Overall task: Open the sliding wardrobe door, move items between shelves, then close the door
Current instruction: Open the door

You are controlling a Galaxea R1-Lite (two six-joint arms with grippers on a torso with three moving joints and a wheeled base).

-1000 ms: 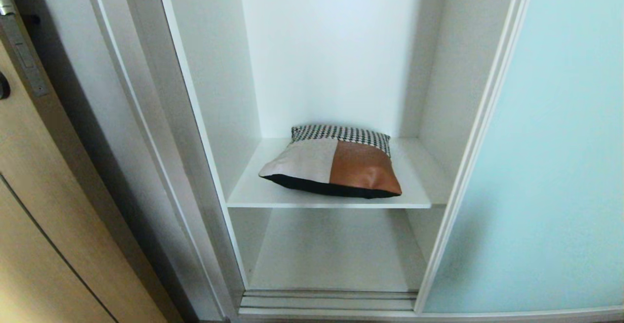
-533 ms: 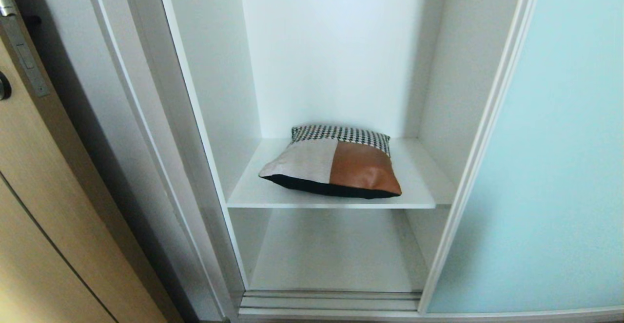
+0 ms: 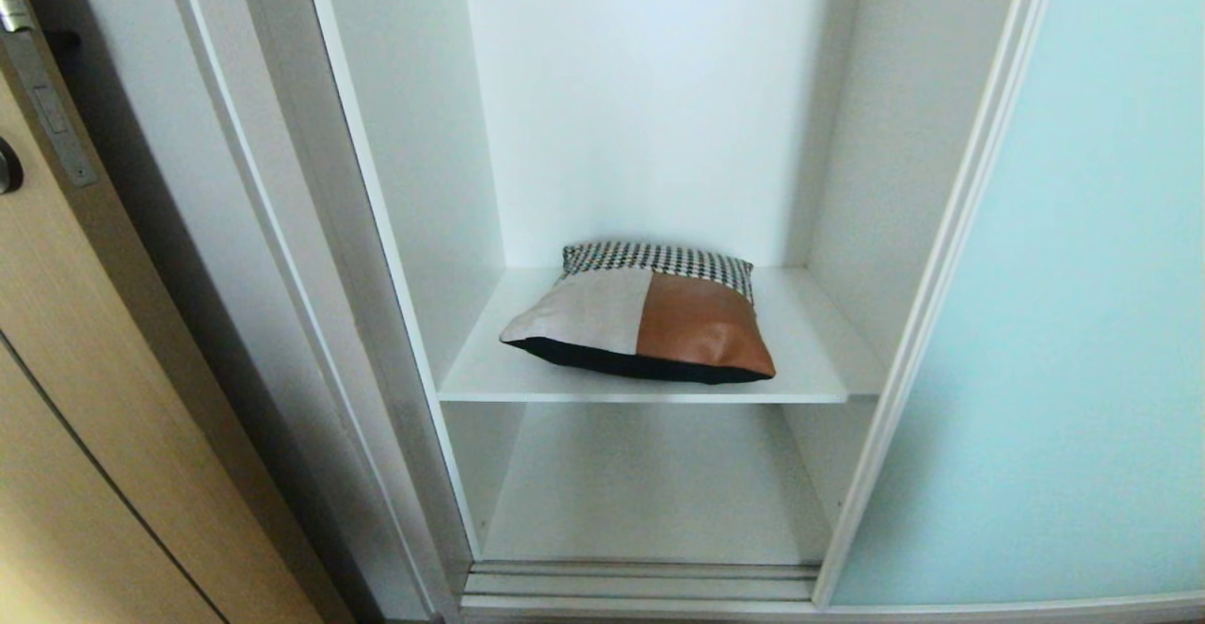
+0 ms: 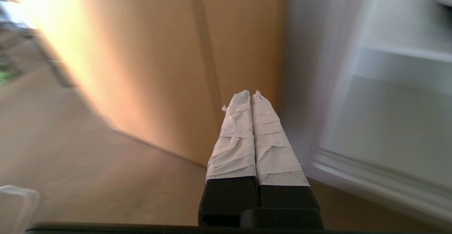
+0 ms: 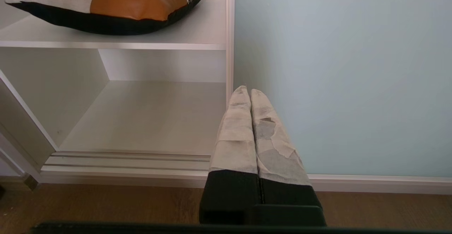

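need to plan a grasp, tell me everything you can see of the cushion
The cushion is a soft, square patchwork pillow: a black-white houndstooth strip along its rear edge, a cream fabric panel, a glossy rust-orange leather-like panel, and a dark underside. It lies flat, slightly puffed, on the upper shelf inside the open wardrobe, roughly centred, its front edge near the shelf's front. Nothing else touches it.

Left gripper (image 4: 250, 93) hanging low with taped fingers (image 4: 235, 142) pressing together, right gripper (image 5: 246, 90) likewise hanging low, closed, holding nothing, neither arm showing in head view
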